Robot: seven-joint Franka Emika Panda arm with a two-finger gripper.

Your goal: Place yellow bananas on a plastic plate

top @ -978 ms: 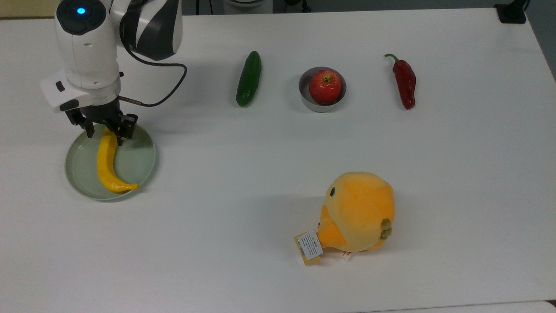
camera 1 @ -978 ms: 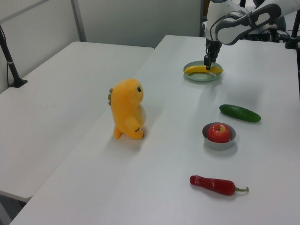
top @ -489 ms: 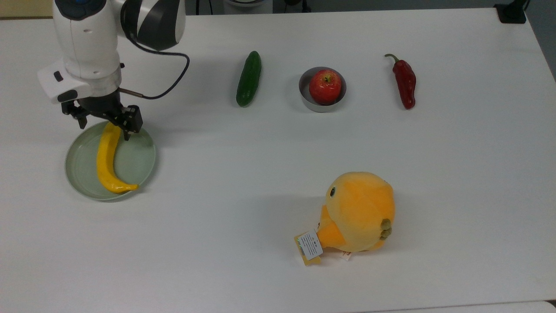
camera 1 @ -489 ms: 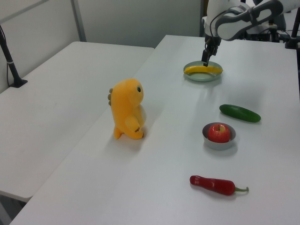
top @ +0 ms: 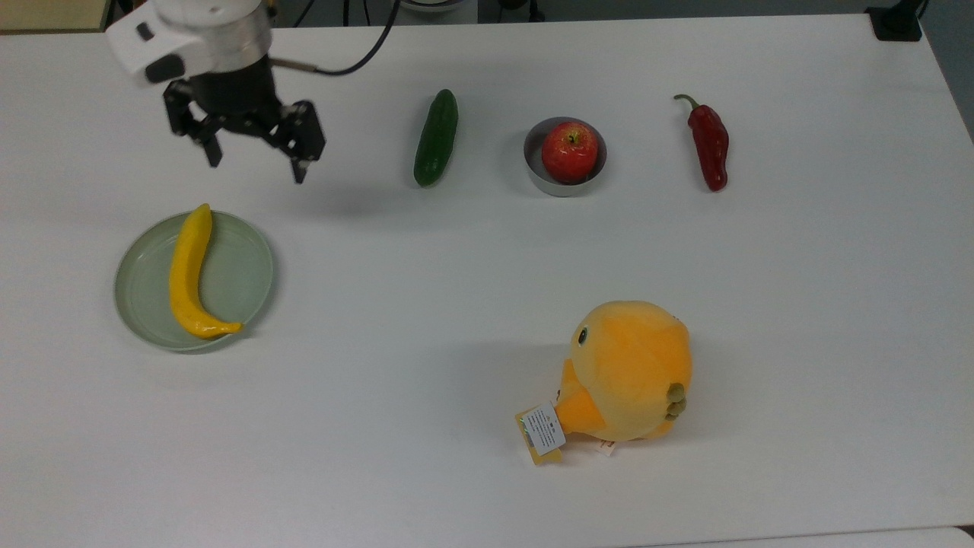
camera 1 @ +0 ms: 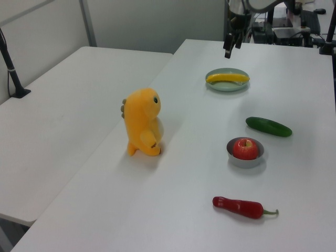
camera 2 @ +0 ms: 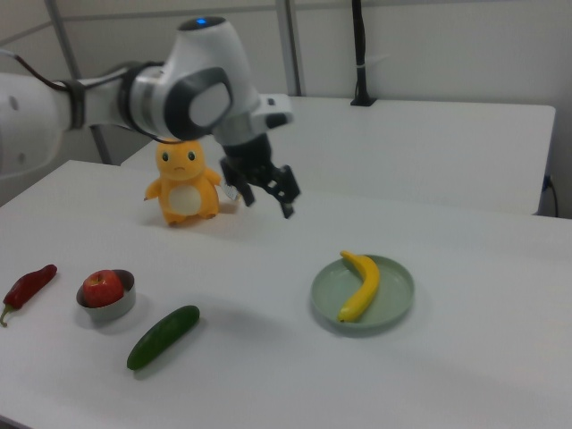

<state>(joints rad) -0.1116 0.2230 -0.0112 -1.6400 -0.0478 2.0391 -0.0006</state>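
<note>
White table (top: 487, 251), lab room. Banana (top: 187, 274) lies on plate (top: 255, 262), top view's left, tip overhanging near rim. Gripper (top: 255, 156) released, empty, raised beyond plate. Risk: a knock to the plate could roll banana off.

gripper (top: 255, 162) raised, jaws spread apart, empty

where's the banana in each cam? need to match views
Top view: the banana lies on the plate at the top view's left, thin tip away from the open pincer.
Left view: banana at upper right, across the plate.
Right view: banana at right of centre, on the plate.
Shared landmark: the cucumber, the nearest item to the plate.
</note>
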